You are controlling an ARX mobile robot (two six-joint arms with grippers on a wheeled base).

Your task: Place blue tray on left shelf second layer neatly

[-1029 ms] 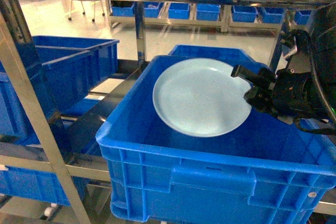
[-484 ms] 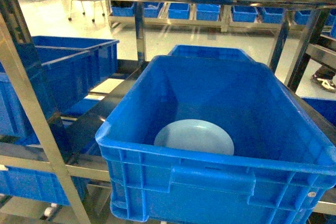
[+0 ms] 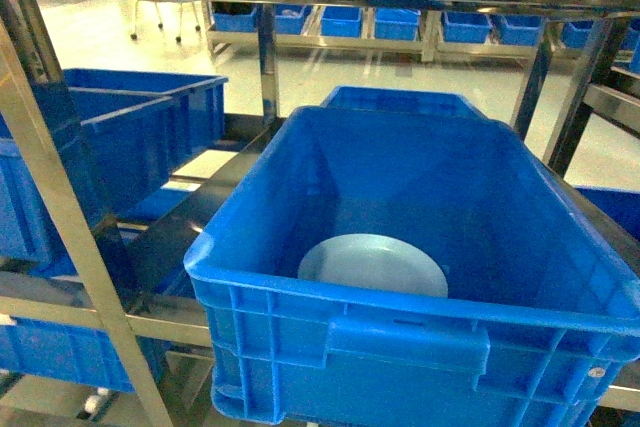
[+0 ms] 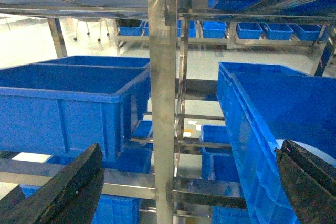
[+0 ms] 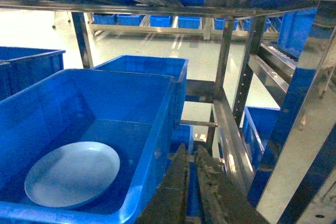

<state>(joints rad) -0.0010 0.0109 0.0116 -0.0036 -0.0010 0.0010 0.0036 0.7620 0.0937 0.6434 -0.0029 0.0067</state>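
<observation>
Blue tray (image 3: 372, 265) flat on floor of large blue crate (image 3: 330, 332), toward crate's near wall, on steel shelf tier (image 3: 60, 212). Right gripper (image 5: 193, 182) jaws closed, empty; left gripper (image 4: 178, 182) jaws wide, empty. Step judged: release done, arms clear. Next: check tray sits neatly.

Beyond the steel upright post (image 3: 267, 57), a pale glossy floor (image 3: 330, 72) reflects bright overhead light, a far rack (image 3: 400, 32) of small blue bins stands behind it, and chair legs (image 3: 155, 17) show to the post's left.
</observation>
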